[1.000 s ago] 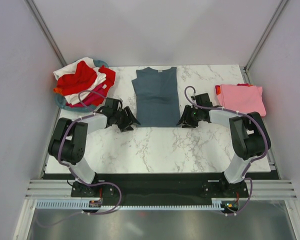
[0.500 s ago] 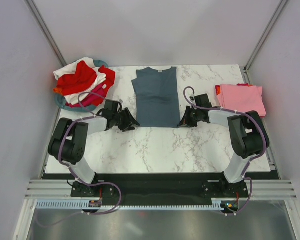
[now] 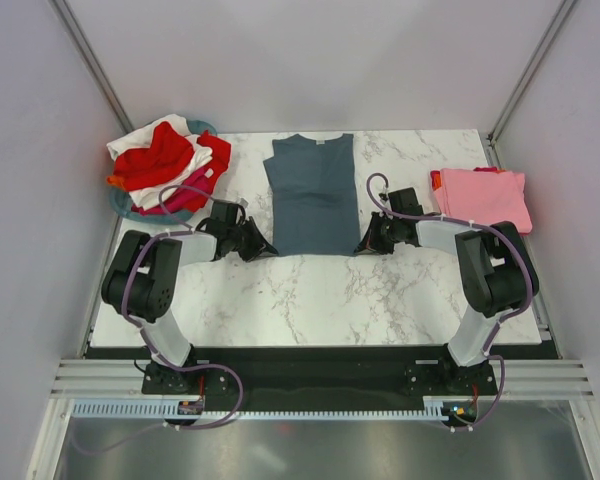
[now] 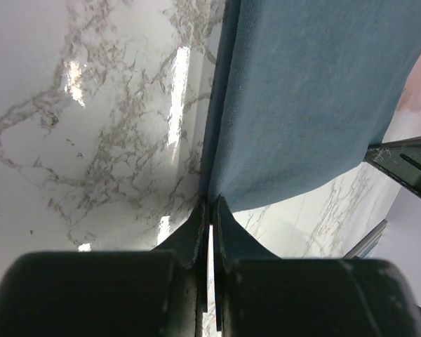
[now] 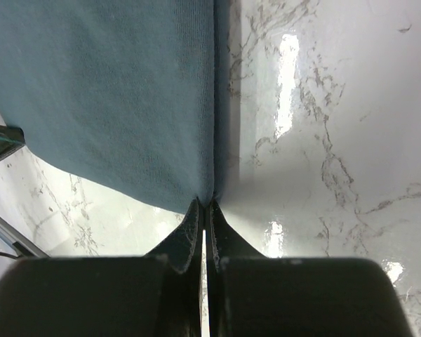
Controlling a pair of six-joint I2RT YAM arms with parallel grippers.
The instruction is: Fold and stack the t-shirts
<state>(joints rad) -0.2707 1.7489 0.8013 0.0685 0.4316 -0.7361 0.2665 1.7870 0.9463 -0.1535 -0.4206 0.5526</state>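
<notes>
At both jaws' tips, t-shirt (image 3: pixel 313 195) corners pinched

No text, label, brand, number or sign is being shown legibly in any of the three views. Nothing readable is being carried by the blue-grey t-shirt (image 3: pixel 313 195), the pink t-shirt (image 3: pixel 483 197) or the marble table (image 3: pixel 310 290).

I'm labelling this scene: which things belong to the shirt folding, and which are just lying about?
Job: blue-grey shirt, left gripper and right gripper pinching its near corners; folded pink shirt; heap of shirts.
Lying about: teal basket under the heap.
</notes>
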